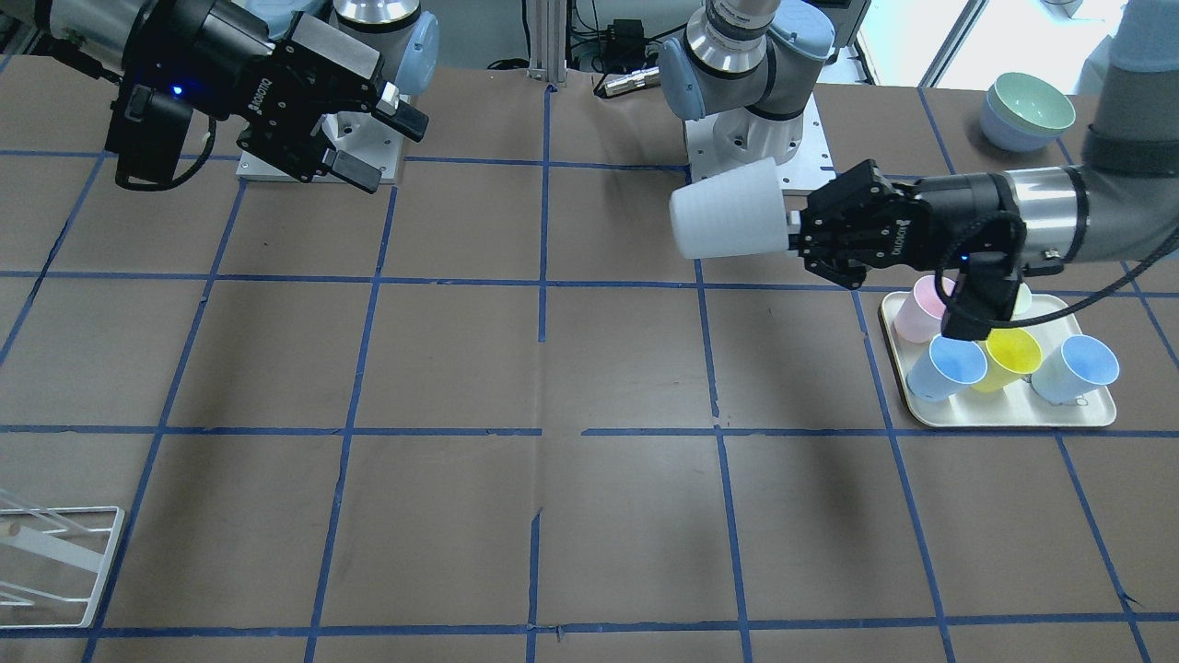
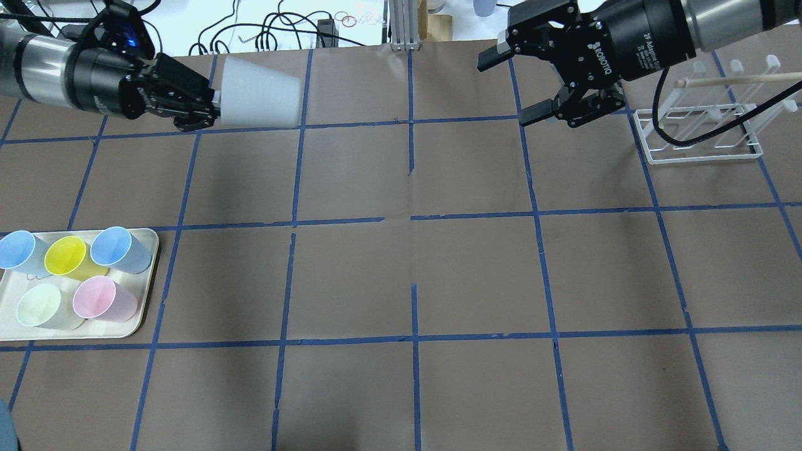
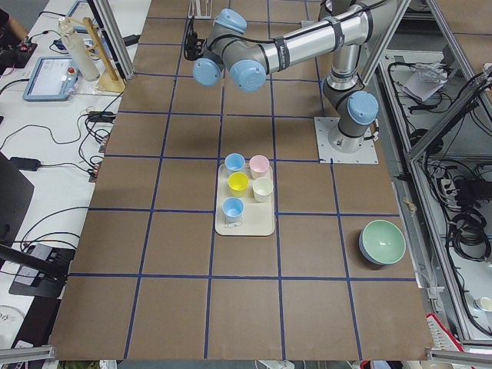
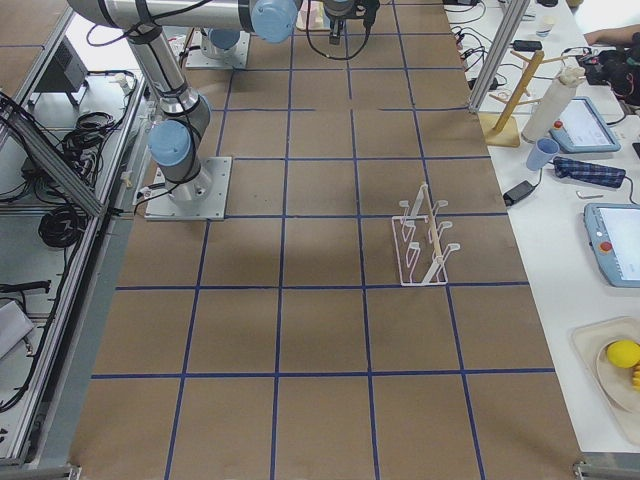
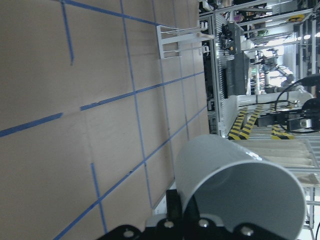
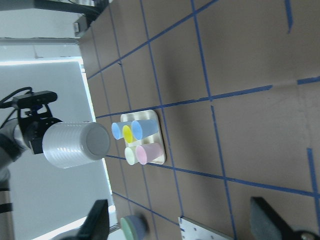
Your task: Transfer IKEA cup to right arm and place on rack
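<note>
The IKEA cup point(image 2: 260, 93) is a pale grey tumbler held sideways in the air over the far left of the table. My left gripper point(image 2: 213, 108) is shut on its rim end, and the base points toward the right arm. The cup also shows in the front view point(image 1: 728, 221), the left wrist view point(image 5: 240, 185) and the right wrist view point(image 6: 75, 145). My right gripper point(image 2: 510, 86) is open and empty, in the air at the far right, well apart from the cup and facing it. The white wire rack point(image 2: 702, 131) stands on the table just right of the right gripper.
A cream tray point(image 2: 149, 282) at the near left holds several pastel cups: blue point(image 2: 116, 247), yellow point(image 2: 66, 257), pink point(image 2: 100, 299). Stacked bowls point(image 1: 1027, 110) sit by the left arm's base. Brown table with a blue tape grid point(image 2: 410, 216) lies between the arms.
</note>
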